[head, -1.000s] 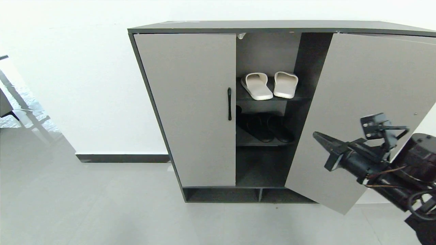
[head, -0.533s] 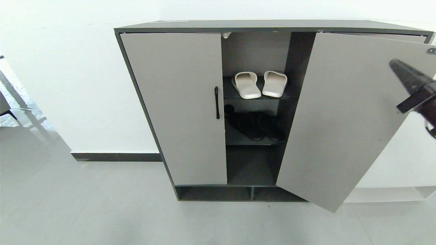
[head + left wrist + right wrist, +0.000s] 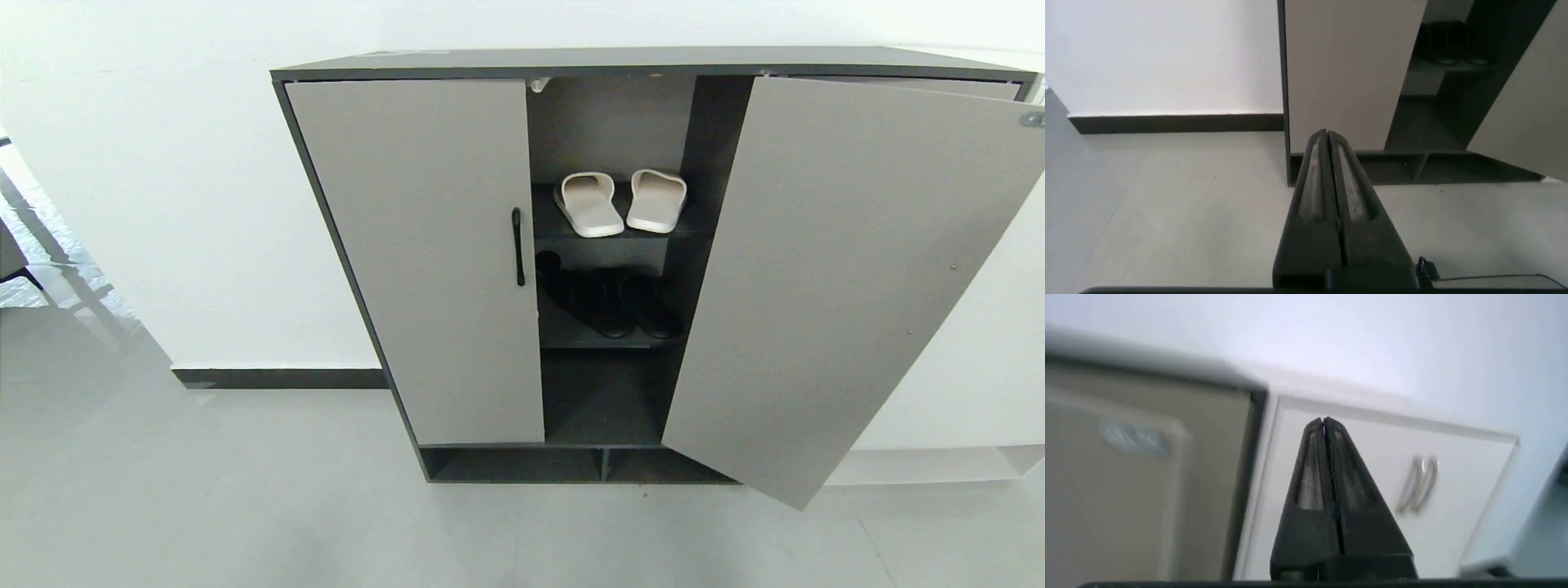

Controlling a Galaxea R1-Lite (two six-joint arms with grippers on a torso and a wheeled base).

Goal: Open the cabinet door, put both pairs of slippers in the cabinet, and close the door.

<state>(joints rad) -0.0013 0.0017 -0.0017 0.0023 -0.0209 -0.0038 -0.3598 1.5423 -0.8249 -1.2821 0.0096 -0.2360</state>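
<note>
- My left gripper [image 3: 1325, 140] is closed flat on nothing; it hangs low over bare floor [image 3: 1192, 212], tips aimed at the foot of the cabinet [image 3: 359, 61].
- My right gripper [image 3: 1324, 429] is likewise shut and empty; to the left of its tips is a grey panel [image 3: 1135, 482], which I take for the open door; a white unit [image 3: 1388, 498] sits farther off.
- The door [image 3: 841, 269] stands ahead of my left tips and to their right, swung wide with its inner face toward me; the next door [image 3: 416, 253] is shut, its handle [image 3: 518, 247] on the edge beside the open bay.
- Farthest from my fingers, inside that bay, the white pair [image 3: 620, 202] lies on the top shelf [image 3: 702, 229]; the black pair [image 3: 608, 302] lies on the lower shelf [image 3: 563, 335]; I judge only the closing is left.
- The door should handle as a stiff board, light on its hinges and smooth-faced; no pinch is needed.
- Two screw heads [image 3: 953, 265] near its outer edge suggest a pull on the hidden face; I would press that face close to that edge with closed fingers; they may skid on the smooth face, so slow at the end lest it bounce.
</note>
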